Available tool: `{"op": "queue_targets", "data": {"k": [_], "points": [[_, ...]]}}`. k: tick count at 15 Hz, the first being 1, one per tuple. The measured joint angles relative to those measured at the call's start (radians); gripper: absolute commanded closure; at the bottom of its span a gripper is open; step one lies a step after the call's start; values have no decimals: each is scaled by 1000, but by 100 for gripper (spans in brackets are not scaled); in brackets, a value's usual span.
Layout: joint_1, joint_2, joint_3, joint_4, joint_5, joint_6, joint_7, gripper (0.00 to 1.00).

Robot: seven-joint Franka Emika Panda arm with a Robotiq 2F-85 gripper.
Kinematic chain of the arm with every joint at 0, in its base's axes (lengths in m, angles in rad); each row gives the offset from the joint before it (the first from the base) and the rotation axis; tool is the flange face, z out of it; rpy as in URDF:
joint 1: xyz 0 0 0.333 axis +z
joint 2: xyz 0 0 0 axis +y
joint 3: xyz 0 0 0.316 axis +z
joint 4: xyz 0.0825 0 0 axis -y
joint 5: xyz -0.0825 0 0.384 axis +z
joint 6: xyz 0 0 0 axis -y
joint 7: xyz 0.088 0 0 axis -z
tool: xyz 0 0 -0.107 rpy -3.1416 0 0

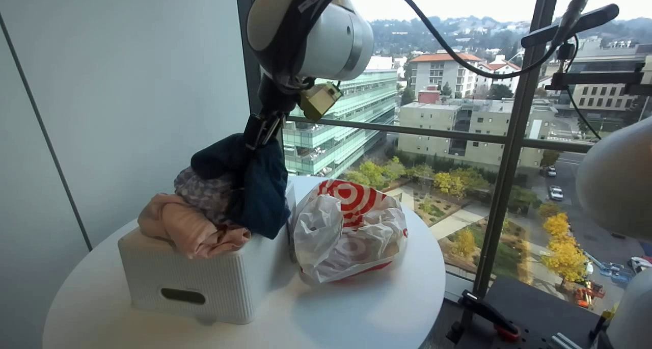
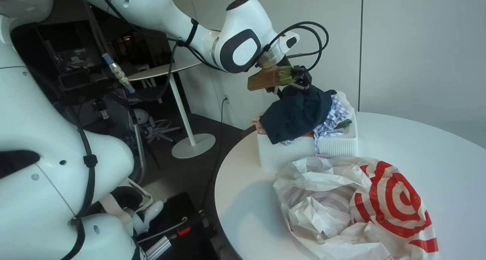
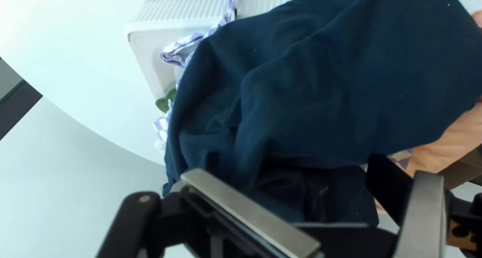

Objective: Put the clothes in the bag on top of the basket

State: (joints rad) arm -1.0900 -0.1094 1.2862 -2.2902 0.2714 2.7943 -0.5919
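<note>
My hand (image 3: 296, 164) is wide at navy cloth (image 3: 320, 88) on the basket (image 1: 219, 272), likely releasing; I'd lift clear slowly, dragging nothing.

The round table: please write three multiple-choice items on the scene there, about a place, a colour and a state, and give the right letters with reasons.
1. Where is the plastic bag?
A) On the floor
B) On the table, beside the basket
C) Inside the basket

2. What colour is the topmost garment?
A) Yellow
B) Red
C) Dark blue

3. How is the gripper?
A) Open
B) Shut
C) Out of view

1 B: both exterior views show it on the table next to the basket.
2 C: all three views show dark blue on top.
3 A: the wrist view shows its fingers apart.
</note>
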Motion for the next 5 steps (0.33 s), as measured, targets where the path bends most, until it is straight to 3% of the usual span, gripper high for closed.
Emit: {"op": "queue_targets", "data": {"k": [2,5], "points": [[37,-51,-60,-32,-23,-11,31,0],[221,-104,-295,-104,-183,-27,185,0]]}}
